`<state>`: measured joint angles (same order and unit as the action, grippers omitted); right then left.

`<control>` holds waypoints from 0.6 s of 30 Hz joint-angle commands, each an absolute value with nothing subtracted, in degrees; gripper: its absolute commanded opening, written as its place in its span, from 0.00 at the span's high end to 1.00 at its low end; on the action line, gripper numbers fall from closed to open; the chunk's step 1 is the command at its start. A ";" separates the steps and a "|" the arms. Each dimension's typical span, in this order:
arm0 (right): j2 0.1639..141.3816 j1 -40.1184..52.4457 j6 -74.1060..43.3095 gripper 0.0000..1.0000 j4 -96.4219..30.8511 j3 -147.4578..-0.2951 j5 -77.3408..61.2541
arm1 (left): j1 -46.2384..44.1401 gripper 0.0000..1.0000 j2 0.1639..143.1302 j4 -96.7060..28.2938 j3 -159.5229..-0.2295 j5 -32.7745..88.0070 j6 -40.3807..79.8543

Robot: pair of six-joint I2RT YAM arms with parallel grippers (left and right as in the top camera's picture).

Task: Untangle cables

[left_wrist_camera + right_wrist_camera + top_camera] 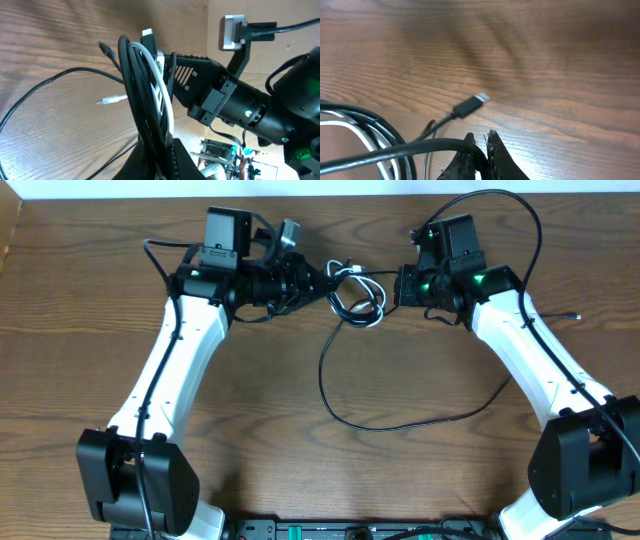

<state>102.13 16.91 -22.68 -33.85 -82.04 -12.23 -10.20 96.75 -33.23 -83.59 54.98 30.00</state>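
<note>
- Brown wood grain covers the table [90, 330]. A tangle of thin, flexible black and white cables [355, 298] is held up above it near the far edge.
- The tangle is flanked by the left pincer [318, 283], just to its left, and the right pincer [398, 285], just to its right. The two are pointed toward each other.
- In the left wrist view, the left pincer is seen pinching the cables. Several black strands and one white cord [165, 95] are clamped as a bundle between its fingers, and the bundle is stood up in front of the camera.
- In the right wrist view, the fingers of the right pincer are seen almost pressed together, with a single black strand [420, 148] pinched at their tips.
- A long black cord [400, 426] is trailed from the tangle toward the near side of the table in a wide loop. It is curved back up to the white link of the right arm.
- A small white plug [107, 101] is seen to the left of the bundle, apart from it. Whether it rests on the table cannot be told.
- A black plug [470, 106] with a silver tip is shown just beyond the right pincer's fingertips, not touched by them.
</note>
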 commanded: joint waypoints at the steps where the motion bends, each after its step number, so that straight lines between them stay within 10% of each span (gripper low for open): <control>1: 103.31 13.19 -27.64 0.96 -35.33 -82.28 -2.85 | -7.66 0.93 95.68 -34.46 -84.62 55.37 26.52; 18: 103.31 0.64 -29.08 0.98 -44.05 -82.28 0.67 | -7.68 0.92 95.68 -46.22 -84.62 23.27 25.08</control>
